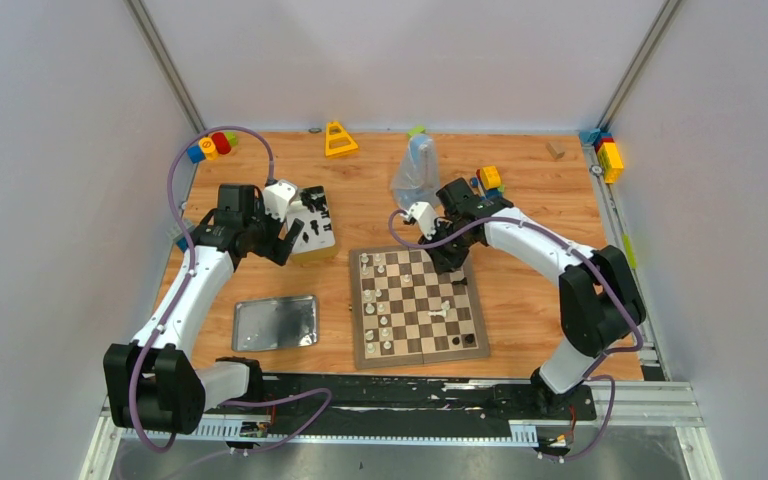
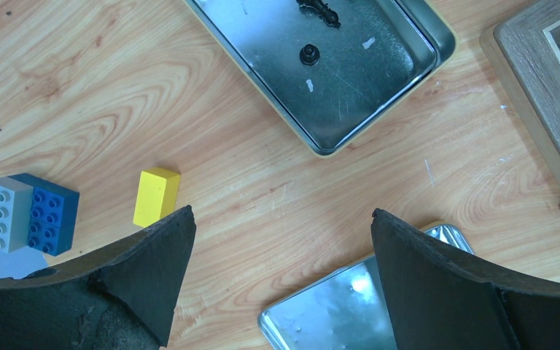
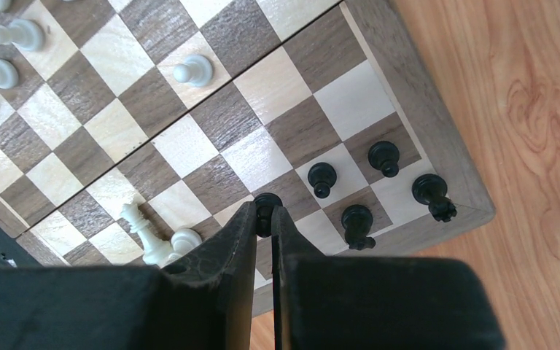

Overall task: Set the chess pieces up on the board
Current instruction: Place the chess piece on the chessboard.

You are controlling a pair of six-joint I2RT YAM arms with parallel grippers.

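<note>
No legible text, label, brand, number or sign on any surface in view.

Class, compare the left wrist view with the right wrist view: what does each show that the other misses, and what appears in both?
Only the left wrist view: the left fingers spread wide, the silver tin holding loose black pieces, the tin's lid, a yellow block and a blue block.
Only the right wrist view: the right fingers shut on a round-topped black piece, with four black pieces standing in the board's corner.
Both: the chessboard and the wooden table.
</note>
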